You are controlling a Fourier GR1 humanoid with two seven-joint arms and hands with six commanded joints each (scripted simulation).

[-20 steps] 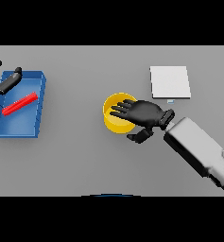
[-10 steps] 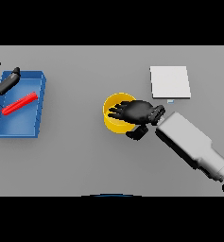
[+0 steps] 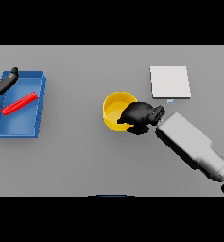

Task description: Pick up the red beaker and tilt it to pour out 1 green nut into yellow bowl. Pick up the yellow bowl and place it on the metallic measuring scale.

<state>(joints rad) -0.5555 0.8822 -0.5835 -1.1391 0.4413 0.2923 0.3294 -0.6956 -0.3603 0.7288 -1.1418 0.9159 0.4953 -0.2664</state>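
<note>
The right robot hand (image 3: 138, 118) is reaching in from the lower right on its white and grey arm (image 3: 191, 146) and is gripping the yellow bowl (image 3: 116, 110), with its dark fingers curling over the bowl's right rim. The bowl is sitting on the grey table (image 3: 75, 160) near the middle of the head view, and its open side is facing up; the hand is covering the right part of it, so whether anything is lying inside cannot be told.

Up and to the right of the bowl, the metallic measuring scale (image 3: 169, 82) is lying flat on the table as a pale square plate, with a small tab showing at its near edge. The bowl and the scale are sitting apart, with bare table between them, and the right hand's wrist is passing just below the scale's near left corner without touching it.

At the far left, a blue tray (image 3: 39, 105) is resting on the table, and a long red object (image 3: 20, 103) is lying slantwise inside it; its shape is reading more like a bar than a beaker, and nothing finer can be made out. The left robot hand (image 3: 4, 82) is showing at the left edge, over the tray's far left corner, with its fingers spread loose and grasping nothing.
</note>
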